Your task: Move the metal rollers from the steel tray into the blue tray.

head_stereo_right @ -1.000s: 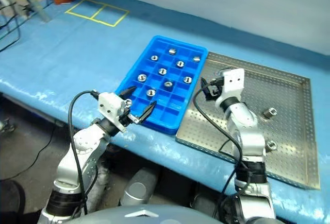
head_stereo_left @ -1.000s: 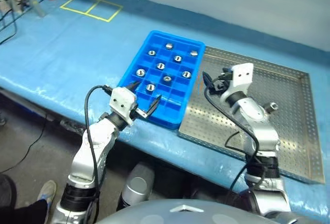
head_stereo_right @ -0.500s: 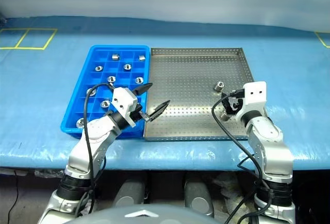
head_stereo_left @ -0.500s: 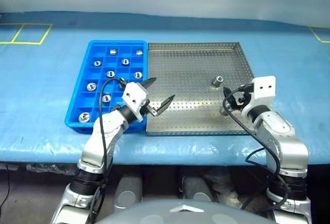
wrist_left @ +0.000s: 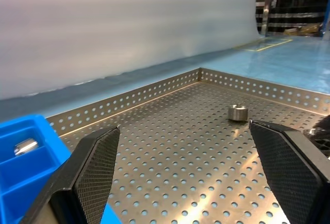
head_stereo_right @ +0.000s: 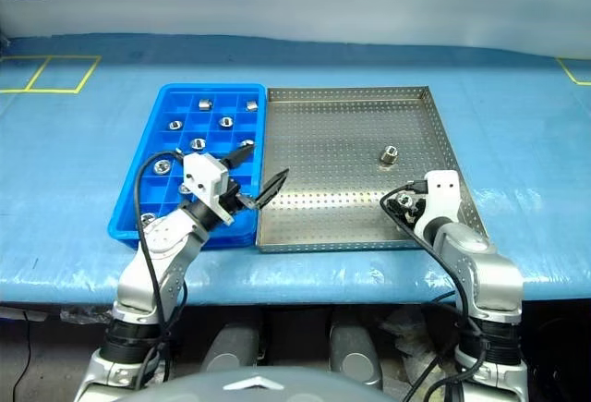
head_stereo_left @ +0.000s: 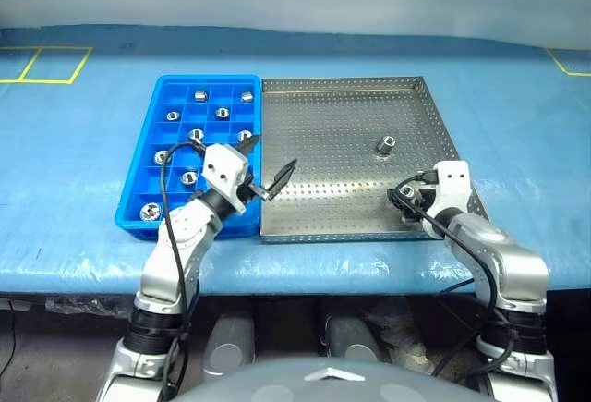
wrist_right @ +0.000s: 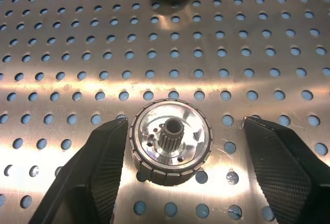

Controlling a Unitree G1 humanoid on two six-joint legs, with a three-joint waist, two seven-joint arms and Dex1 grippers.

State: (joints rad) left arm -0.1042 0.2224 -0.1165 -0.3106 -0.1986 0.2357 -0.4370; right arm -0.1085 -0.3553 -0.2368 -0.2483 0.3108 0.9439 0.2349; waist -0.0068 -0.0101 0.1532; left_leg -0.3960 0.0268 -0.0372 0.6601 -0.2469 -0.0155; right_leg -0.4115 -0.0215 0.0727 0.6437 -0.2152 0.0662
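Note:
The steel tray [head_stereo_left: 323,125] lies at centre-right, with the blue tray [head_stereo_left: 208,79] against its left side. Two metal rollers remain in the steel tray. One [head_stereo_left: 385,144] stands toward the right middle. The other [wrist_right: 170,141] sits near the front right corner, between the fingers of my right gripper [wrist_right: 185,131]. That gripper [head_stereo_left: 404,201] is open and tilted down over it, the left finger [wrist_right: 87,177] close to the roller and the right finger farther off. My left gripper [head_stereo_left: 270,164] hovers open over the seam between the two trays, holding nothing.
Several rollers [head_stereo_left: 196,134] sit in separate compartments of the blue tray. Both trays rest on a blue-covered table whose front edge [head_stereo_left: 305,268] runs just below them. Yellow tape marks [head_stereo_left: 46,65] lie at the far left.
The camera has swung, so both trays now sit square in view. My right gripper has dropped and tilted down over the front-right roller, and its fingers are as far apart as before. The left gripper stays open.

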